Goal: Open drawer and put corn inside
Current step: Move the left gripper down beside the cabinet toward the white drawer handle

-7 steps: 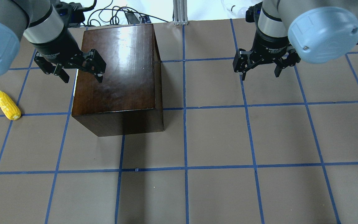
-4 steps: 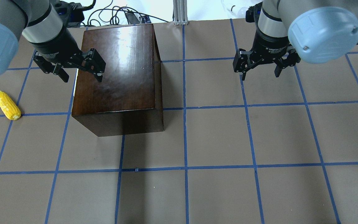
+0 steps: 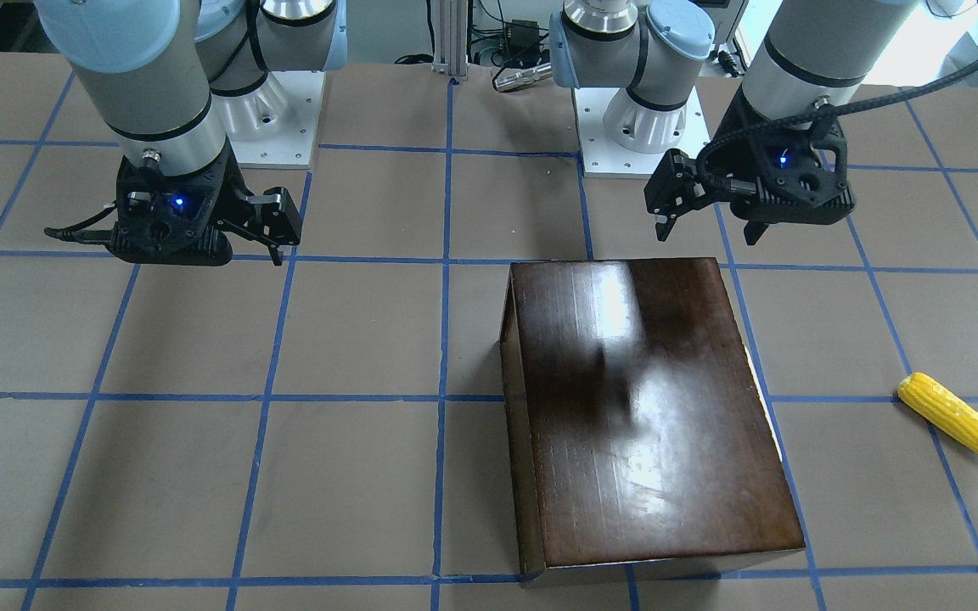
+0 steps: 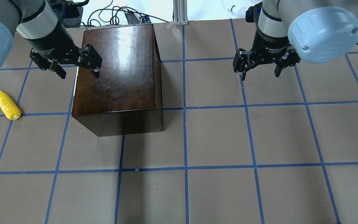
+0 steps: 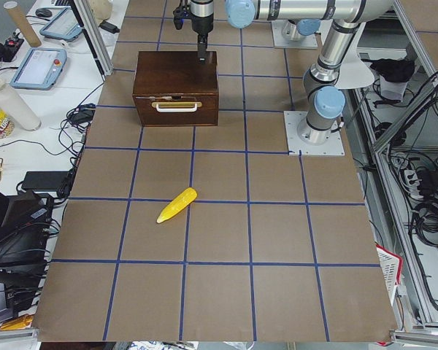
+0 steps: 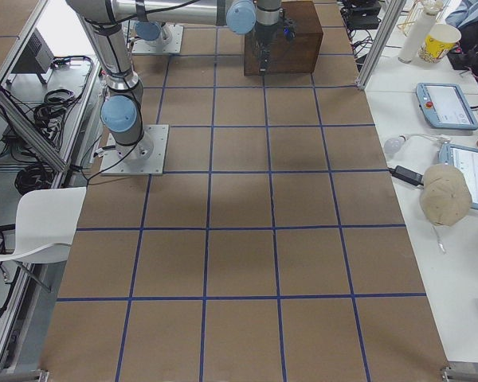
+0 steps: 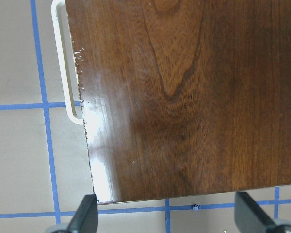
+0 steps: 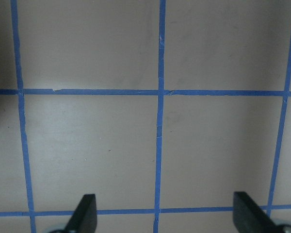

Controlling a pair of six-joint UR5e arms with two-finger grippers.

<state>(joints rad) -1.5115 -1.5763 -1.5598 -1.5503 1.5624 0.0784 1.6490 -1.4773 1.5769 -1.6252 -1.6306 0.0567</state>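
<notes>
While left fingers (image 4: 60, 71) and right fingers (image 4: 277, 71) hang open, corn (image 4: 8, 105) lies loose (drawer (image 5: 171, 117) shut).

The table (image 4: 216, 137) is big and flat, with brown paper all over it. Blue tape lines cross the paper and make lots of squares. A shiny dark brown wooden box (image 4: 117, 71) sits on the robot's left half of the table. A yellow corn (image 4: 8, 105) lies flat on the paper, well apart from the box (on the side where the box has its pale handle (image 5: 177, 106)). Two white plates (image 3: 595, 157) lie on the robot's side, under the arms.
</notes>
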